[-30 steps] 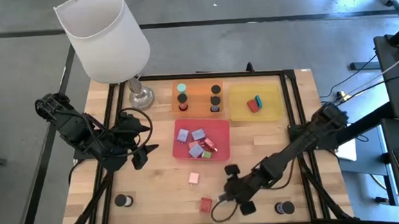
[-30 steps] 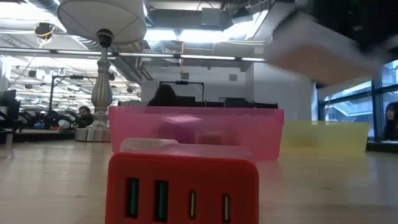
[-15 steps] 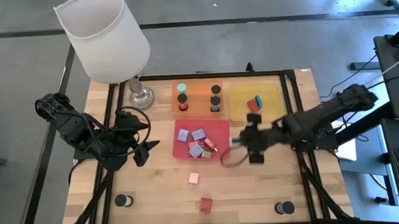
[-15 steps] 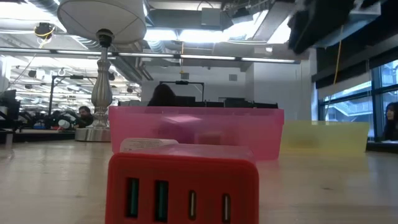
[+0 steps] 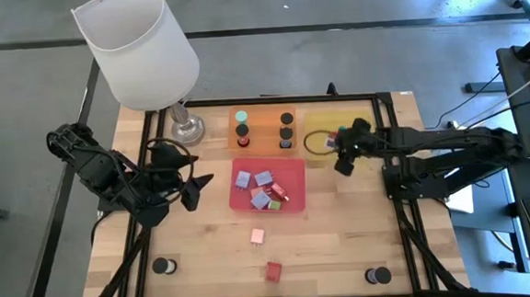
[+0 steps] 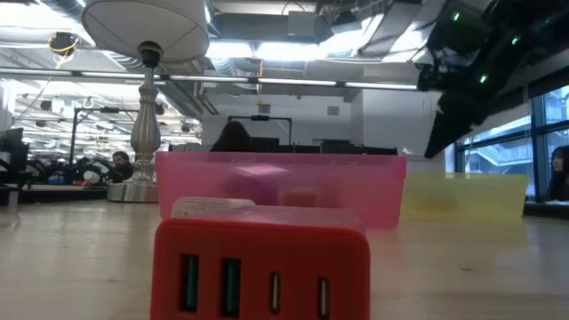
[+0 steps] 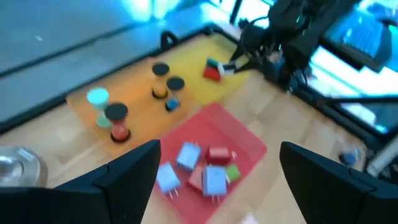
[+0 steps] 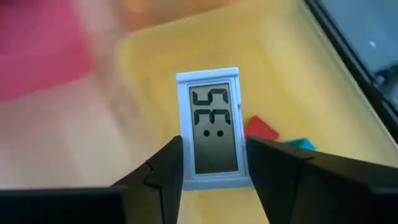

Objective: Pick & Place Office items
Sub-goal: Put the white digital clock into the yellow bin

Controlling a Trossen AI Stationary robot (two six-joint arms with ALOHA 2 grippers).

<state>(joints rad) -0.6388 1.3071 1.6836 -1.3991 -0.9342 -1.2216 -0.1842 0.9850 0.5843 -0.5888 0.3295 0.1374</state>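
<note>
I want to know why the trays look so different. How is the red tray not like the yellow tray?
The red tray sits in the middle of the table; the yellow tray sits at the far edge. The red tray holds several lavender-blue blocks; the yellow tray shows only a small red piece and a teal one. The right gripper holds a small white display above the yellow tray; none is over the red tray. Both are flat plastic rectangles.

1. A wooden table [image 5: 207,253] inside a black frame.
2. At its far side stand a lamp [image 5: 187,127], an orange tray [image 5: 262,128] and a yellow tray [image 5: 361,141]; a red tray [image 5: 292,172] sits in the middle.
3. Nearer lie a pink block [image 5: 257,235], a red block [image 5: 273,270] and two black cylinders [image 5: 162,265] [image 5: 377,275].
</note>
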